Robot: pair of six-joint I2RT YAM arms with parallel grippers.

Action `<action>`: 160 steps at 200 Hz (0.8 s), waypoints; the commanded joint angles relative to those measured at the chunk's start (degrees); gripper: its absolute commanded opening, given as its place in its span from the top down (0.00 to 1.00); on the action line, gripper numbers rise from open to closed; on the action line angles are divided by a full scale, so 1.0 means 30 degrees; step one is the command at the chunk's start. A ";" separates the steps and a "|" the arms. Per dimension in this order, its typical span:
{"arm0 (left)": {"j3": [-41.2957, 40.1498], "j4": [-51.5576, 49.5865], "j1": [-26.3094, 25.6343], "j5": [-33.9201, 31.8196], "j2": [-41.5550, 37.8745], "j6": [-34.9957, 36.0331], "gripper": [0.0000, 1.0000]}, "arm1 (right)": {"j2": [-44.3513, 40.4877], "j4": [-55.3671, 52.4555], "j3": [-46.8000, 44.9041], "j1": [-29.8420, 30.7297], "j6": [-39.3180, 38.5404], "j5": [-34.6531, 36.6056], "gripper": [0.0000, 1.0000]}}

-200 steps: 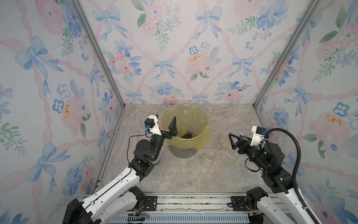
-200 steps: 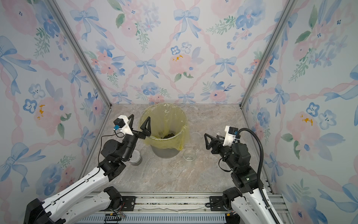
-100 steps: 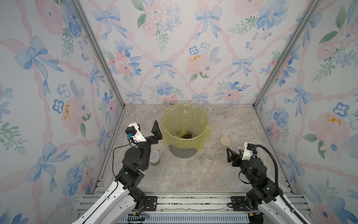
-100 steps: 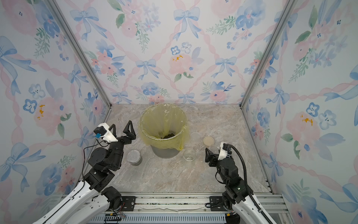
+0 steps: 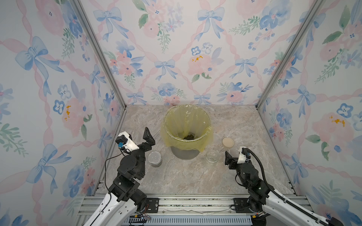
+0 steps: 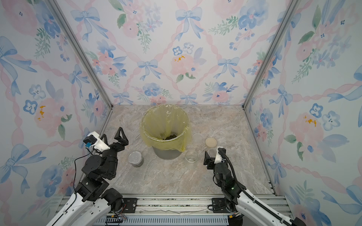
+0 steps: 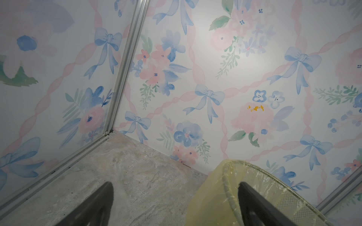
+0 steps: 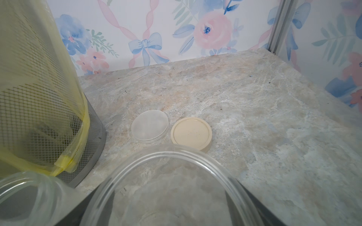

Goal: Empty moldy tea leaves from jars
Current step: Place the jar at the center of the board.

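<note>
In both top views the moldy tea leaves (image 5: pixel 189 137) are seen as a dark clump at the bottom of the yellow-lined bin (image 5: pixel 176 121), at 3 o'clock from the left gripper (image 6: pixel 113 138) and at 10 o'clock from the right gripper (image 6: pixel 213 155). The left gripper is raised above the table with its jaws spread wide and nothing between them; its arm is folded close to its base, the wrist aimed at 12 o'clock. A grey-topped jar (image 5: pixel 154 158) stands just beside that arm, at 7 o'clock from the bin, and an open clear jar (image 5: pixel 212 156) stands at 5 o'clock from it. The right arm is stretched low toward 11 o'clock, and a third jar (image 5: pixel 234 151) is straddled by its jaws. In the left wrist view 2 dark fingers (image 7: pixel 98 203) are shown far apart over bare tabletop (image 7: pixel 137 166), with the bin's rim behind 1 of them. In the right wrist view the third jar's open rim is framed by both fingers; whether it is pinched or merely bracketed cannot be told. A clear lid (image 8: pixel 149 125) and a tan lid (image 8: pixel 191 133) lie side by side beyond it.
</note>
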 commanded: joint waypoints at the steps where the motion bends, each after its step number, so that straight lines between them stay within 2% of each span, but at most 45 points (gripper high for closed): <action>1: -0.0212 -0.0942 0.0159 0.0423 -0.0301 0.0535 0.02 | 0.0920 0.2267 -0.0326 -0.0002 -0.0280 0.0906 0.10; 78: 0.0665 -0.3050 0.0177 0.4412 0.1191 0.2708 0.02 | 0.5308 0.5141 0.0147 -0.0724 0.0756 0.0525 0.07; 131: 0.0414 -0.3263 0.0414 0.4606 0.0846 0.2652 0.02 | 0.6847 0.5747 0.0587 -0.0959 0.1131 0.0528 0.02; 160: 0.0330 -0.3433 0.0564 0.4617 0.0576 0.2724 0.02 | 0.6298 0.4813 0.0886 -0.1019 0.1190 0.0387 0.02</action>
